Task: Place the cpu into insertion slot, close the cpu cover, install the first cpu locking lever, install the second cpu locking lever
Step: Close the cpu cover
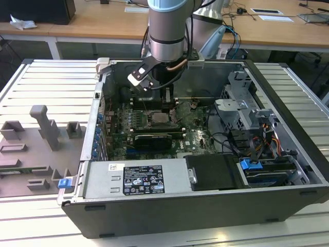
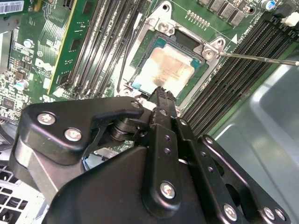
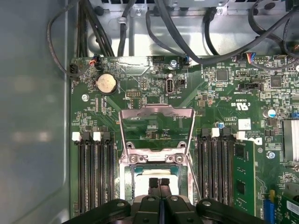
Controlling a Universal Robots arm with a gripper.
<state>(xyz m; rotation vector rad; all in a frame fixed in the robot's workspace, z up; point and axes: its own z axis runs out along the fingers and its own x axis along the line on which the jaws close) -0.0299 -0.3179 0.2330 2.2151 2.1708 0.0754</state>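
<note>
Nearest the lens in both wrist views is the black pincer (image 2: 162,92). Its two fingers (image 3: 153,182) are pressed together with no gap between them and nothing clamped between. The tips stand directly over the near edge of the cpu (image 2: 166,70); contact with the chip cannot be confirmed.

The cpu lies flat in the socket on the green motherboard (image 3: 224,93), its pale metal top facing up and its sides square to the socket frame.

The cpu cover (image 3: 156,110) is not closed. It is swung up on its hinge at the far side of the socket, and the board shows through its cut-out middle.

A thin metal lever rod (image 2: 257,58) stands free beside the socket, raised clear of the frame and not latched. Rows of black memory slots (image 3: 91,172) flank the socket on both sides. A round coin cell (image 3: 105,84) sits on the board beyond the raised cover.

In the exterior view the arm reaches straight down into the open computer case (image 1: 154,216), which lies on its side on a slatted metal table (image 1: 46,77). Grey fixture blocks (image 1: 43,123) stand on the table to the exterior view's left of the case.
</note>
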